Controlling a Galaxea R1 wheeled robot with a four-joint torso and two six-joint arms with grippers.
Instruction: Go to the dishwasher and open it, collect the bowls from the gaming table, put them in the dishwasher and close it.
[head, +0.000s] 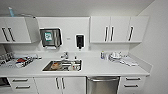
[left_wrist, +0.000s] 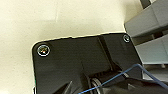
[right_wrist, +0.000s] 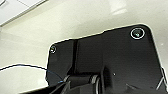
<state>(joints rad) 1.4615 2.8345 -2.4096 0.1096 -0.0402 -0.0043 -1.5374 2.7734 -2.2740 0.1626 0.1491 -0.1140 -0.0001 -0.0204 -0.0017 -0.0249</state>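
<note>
The dishwasher (head: 102, 85) sits under the white counter, right of centre in the head view. Its brushed steel front is shut, with a bar handle across the top. The gaming table and the bowls are out of view. Each wrist view looks over the robot's own dark plate at a pale floor; I cannot make out the fingers in either.
A steel sink (head: 62, 65) with dishes in it is set into the counter (head: 100, 67), left of the dishwasher. White cabinet doors (head: 60, 84) and drawers (head: 132, 83) flank the dishwasher. A dish rack (head: 18, 60) stands at the left, small items (head: 117, 57) at the right. A wall (head: 156, 45) closes the right side.
</note>
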